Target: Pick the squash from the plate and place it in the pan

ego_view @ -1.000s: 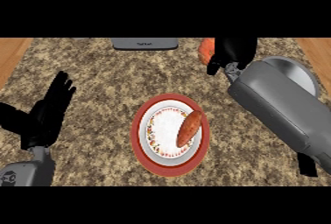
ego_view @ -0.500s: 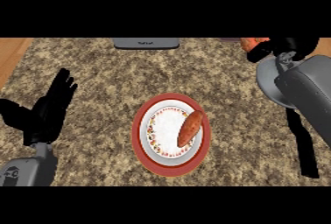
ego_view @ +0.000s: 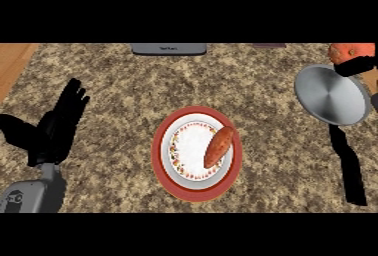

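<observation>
We saw our right hand (ego_view: 356, 66) at the far right edge of the speckled brown stone counter (ego_view: 118, 75), its black fingers curled round an orange, rounded squash (ego_view: 347, 52), only partly in view, held just above the far rim of the round, grey metal pan (ego_view: 332, 94). The pan's long black handle (ego_view: 348, 165) ran toward the near edge. Our left hand (ego_view: 63, 122) rested near the left edge, fingers straight and spread, touching nothing. In the middle of the counter sat the round white plate with a red rim (ego_view: 193, 187), and on it lay an elongated orange-red vegetable (ego_view: 219, 146), aslant on the plate's right half. The risk, as we judged it, lay in the release: the squash hung over the pan's far rim, not its centre, so letting go there could have sent it onto the rim, from which it might have rolled off onto the counter or over the edge. A rounded squash would also roll in a shallow pan if dropped from height, so lowering it over the middle first seemed wise. A dark grey flat appliance (ego_view: 169, 48) stood at the far edge, well apart.
</observation>
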